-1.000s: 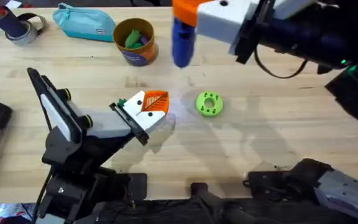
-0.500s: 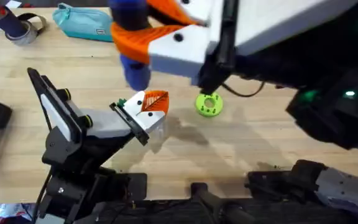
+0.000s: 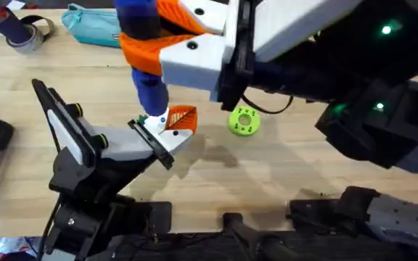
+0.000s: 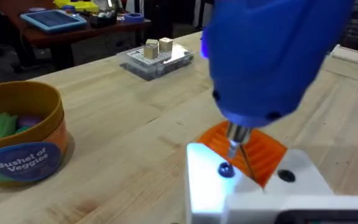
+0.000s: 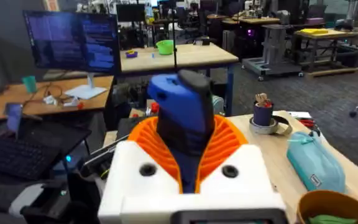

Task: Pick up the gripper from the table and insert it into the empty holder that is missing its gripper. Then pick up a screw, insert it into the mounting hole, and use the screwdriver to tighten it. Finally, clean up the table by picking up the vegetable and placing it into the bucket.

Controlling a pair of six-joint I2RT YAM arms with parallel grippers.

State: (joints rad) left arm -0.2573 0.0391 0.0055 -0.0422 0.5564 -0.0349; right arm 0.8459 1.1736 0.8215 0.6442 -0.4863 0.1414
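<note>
Two arms in your overhead: your right tool [image 3: 167, 52] is clenched on the blue screwdriver [image 3: 149, 80], its tip down at the gripper [image 3: 177, 120] seated on the holder [image 3: 85, 148], green disc [image 3: 244, 121] just beside on the tabletop [image 3: 281, 159]. Left wrist: the bit [image 4: 234, 146] meets a screw [image 4: 225, 170] beside the orange face; the bucket [image 4: 23, 143] holds vegetables; your left tool's grip, cannot tell. Right wrist: orange pads [image 5: 229, 146] squeeze the screwdriver.

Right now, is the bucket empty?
No, the bucket holds green and purple toy vegetables in the left wrist view.
</note>
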